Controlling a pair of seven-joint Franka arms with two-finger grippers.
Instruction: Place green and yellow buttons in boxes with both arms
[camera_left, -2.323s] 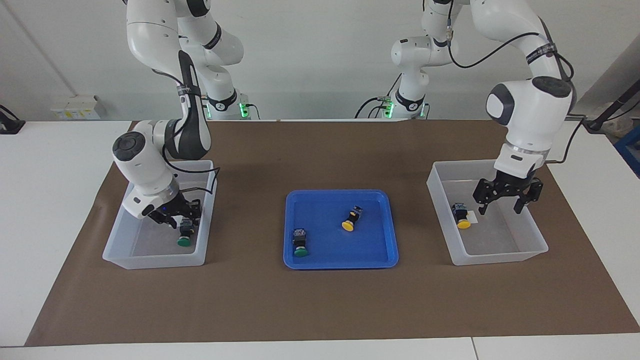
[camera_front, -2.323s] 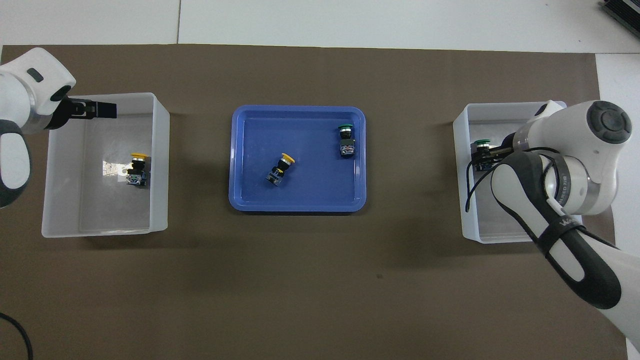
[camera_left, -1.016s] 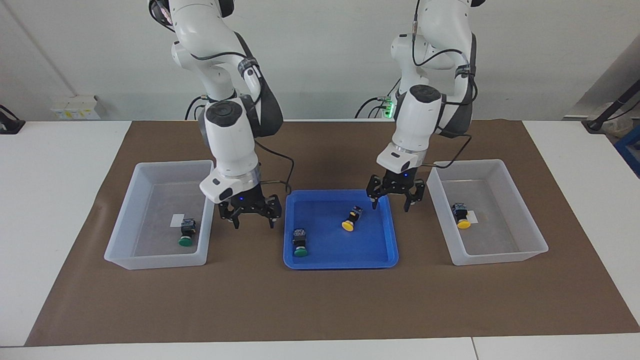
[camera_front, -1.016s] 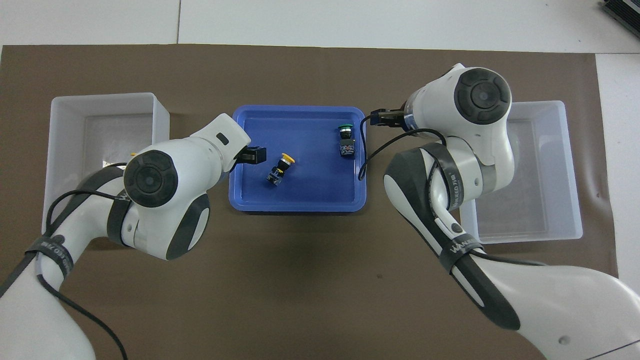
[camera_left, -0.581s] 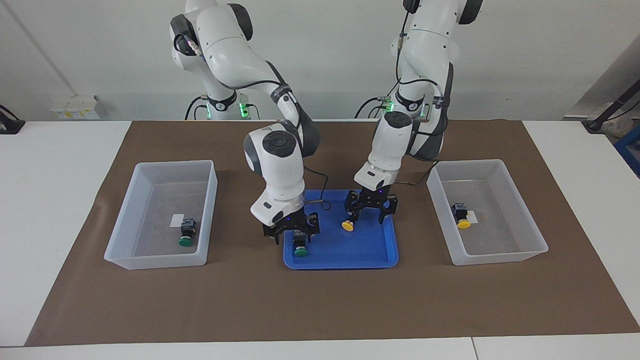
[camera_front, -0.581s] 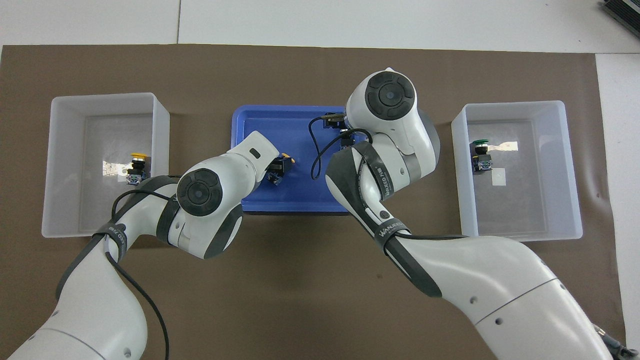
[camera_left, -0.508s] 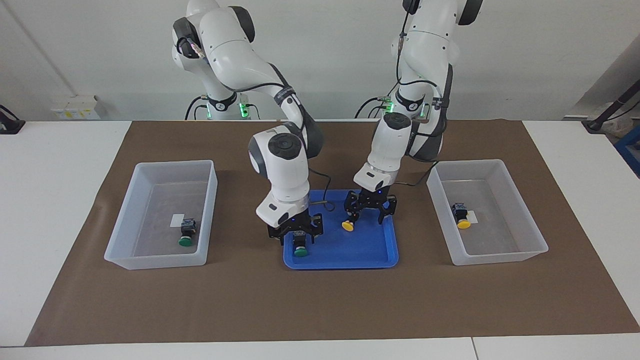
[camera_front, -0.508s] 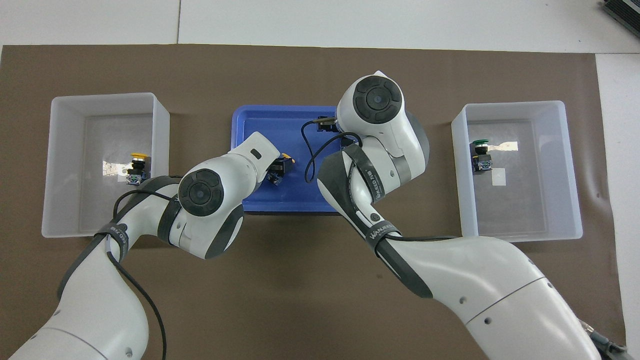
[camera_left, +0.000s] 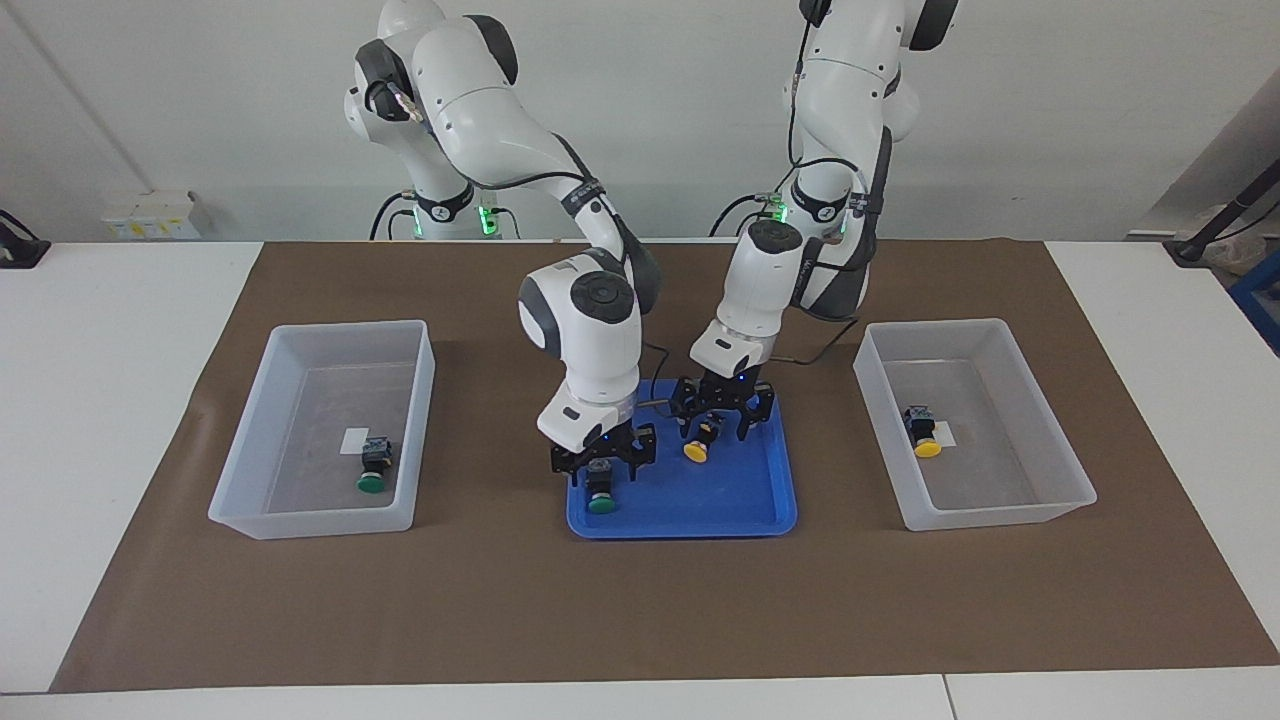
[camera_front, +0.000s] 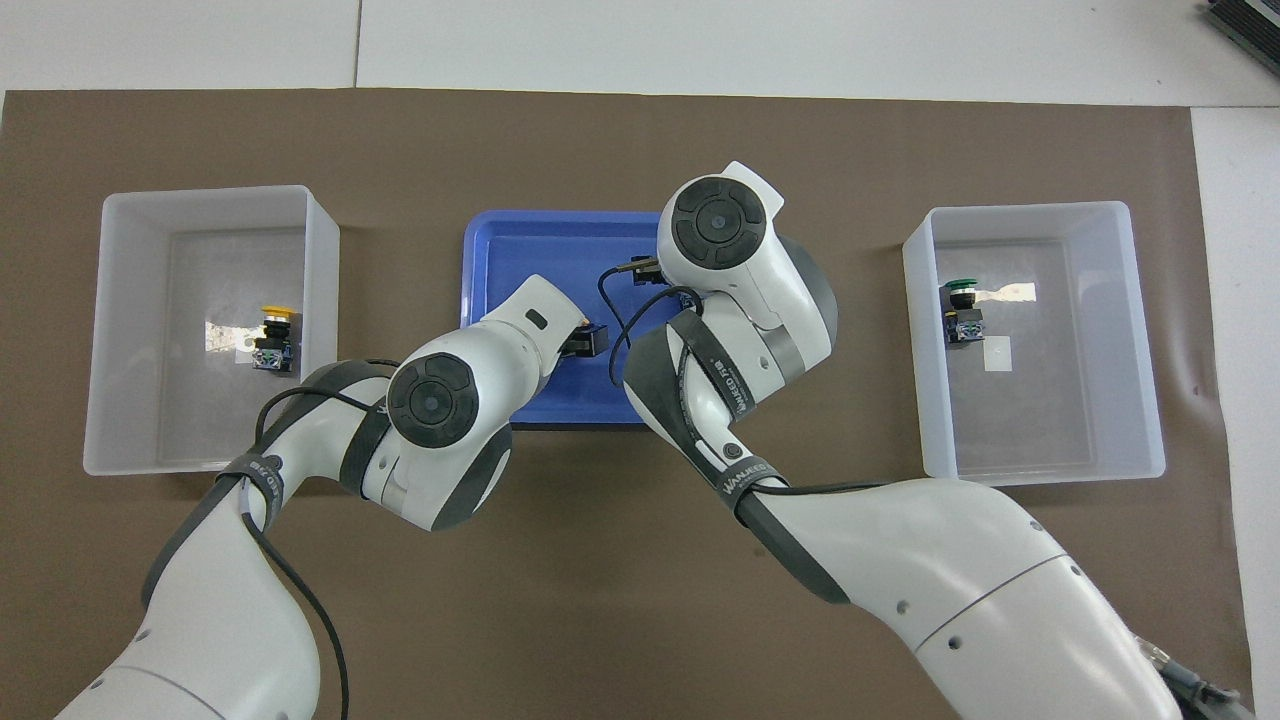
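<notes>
Buttons, second pair: both grippers down in the shallow blue plastic tray (camera_left: 770, 500) at mid-table.

Right gripper (camera_left: 603, 464) straddles green-capped black push-button (camera_left: 600, 492), fingers spread; left gripper (camera_left: 722, 412) likewise open around yellow-capped button (camera_left: 699, 443), apparently poised to grasp. Each translucent whitish bin (camera_left: 250, 500) (camera_left: 1060, 495) at the table's ends holds one button.

bright even overhead light, soft shadows, glare on box (camera_front: 1000, 290) floor, sharp focus
</notes>
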